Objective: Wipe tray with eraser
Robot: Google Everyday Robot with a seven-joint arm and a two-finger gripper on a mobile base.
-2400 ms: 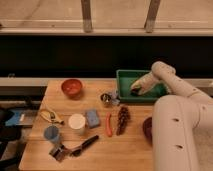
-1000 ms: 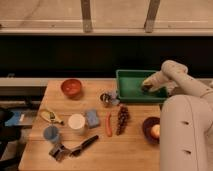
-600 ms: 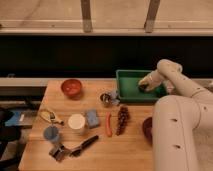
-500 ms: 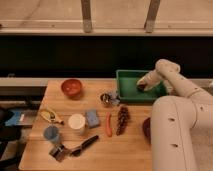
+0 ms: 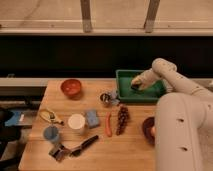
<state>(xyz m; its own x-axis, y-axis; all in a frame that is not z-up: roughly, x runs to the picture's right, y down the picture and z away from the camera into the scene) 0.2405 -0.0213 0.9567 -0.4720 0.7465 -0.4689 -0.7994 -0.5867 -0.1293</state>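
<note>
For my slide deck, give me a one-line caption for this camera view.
Robot gripper moves a dark eraser inside the green tray on a cluttered wooden table.

- A lab-style test station: a wooden table holds assorted props, with dark panelling and metal posts behind.
- The gripper reaches into the green tray at the table's far edge.
</note>
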